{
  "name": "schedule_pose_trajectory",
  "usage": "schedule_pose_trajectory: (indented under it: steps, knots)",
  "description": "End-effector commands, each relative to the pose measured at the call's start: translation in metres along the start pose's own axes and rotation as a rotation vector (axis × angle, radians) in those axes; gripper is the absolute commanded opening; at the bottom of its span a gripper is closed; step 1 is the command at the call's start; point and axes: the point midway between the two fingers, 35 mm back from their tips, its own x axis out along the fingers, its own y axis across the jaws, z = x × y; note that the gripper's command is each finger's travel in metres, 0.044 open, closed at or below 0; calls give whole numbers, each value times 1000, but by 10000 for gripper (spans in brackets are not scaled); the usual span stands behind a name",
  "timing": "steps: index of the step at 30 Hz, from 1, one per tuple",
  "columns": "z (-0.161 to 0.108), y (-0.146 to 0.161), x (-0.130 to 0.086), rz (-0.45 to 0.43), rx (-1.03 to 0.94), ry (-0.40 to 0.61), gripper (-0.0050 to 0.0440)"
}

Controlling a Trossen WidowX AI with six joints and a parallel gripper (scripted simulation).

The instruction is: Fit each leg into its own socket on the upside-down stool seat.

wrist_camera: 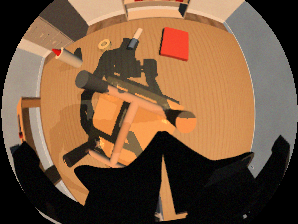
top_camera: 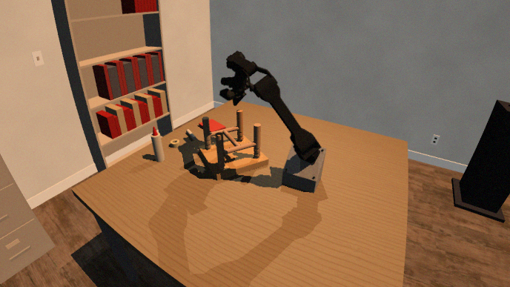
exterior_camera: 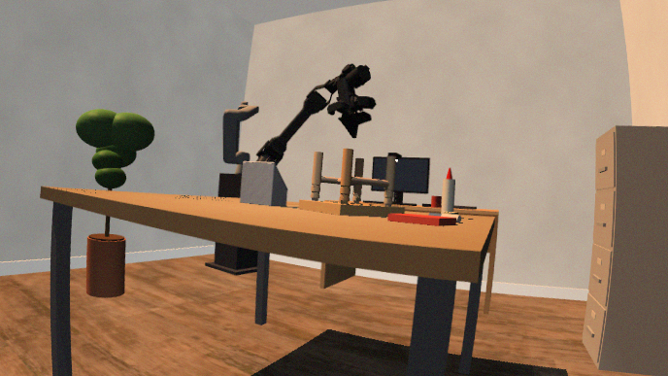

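Observation:
The wooden stool (top_camera: 231, 148) lies upside down on the table with its square seat (top_camera: 235, 159) flat. Four legs stand upright in the seat, joined by cross rungs (top_camera: 229, 137). It also shows in the exterior view (exterior_camera: 350, 185) and in the wrist view (wrist_camera: 127, 123). My gripper (top_camera: 236, 97) is shut and empty. It hangs well above the stool, over its far side, and touches nothing. In the exterior view it (exterior_camera: 353, 122) is clearly higher than the leg tops. In the wrist view the shut fingers fill the lower part.
A glue bottle (top_camera: 157, 144), a tape roll (top_camera: 173, 142), a small tube (top_camera: 190, 133) and a red book (top_camera: 212, 124) lie left of and behind the stool. The arm's grey base (top_camera: 304, 167) stands to its right. A bookshelf (top_camera: 113, 61) is beyond the table's left edge.

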Motion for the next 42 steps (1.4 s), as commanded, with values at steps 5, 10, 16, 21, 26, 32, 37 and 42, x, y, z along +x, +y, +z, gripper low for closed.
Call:
schedule_pose_trajectory:
  steps: [5, 10, 16, 21, 26, 32, 37, 42]
  knots:
    - [4, -39, 3, -19, 92, 7, 0]
    - [3, -39, 9, -19, 92, 8, 0]
    - [-4, -39, 27, -19, 92, 8, 0]
    - [-4, -39, 31, -19, 92, 8, 0]
    - [-5, -39, 35, -19, 92, 8, 0]
    - [-6, -39, 42, -19, 92, 7, 0]
    - [-7, -39, 44, -19, 92, 7, 0]
    - [-8, -39, 47, -19, 92, 7, 0]
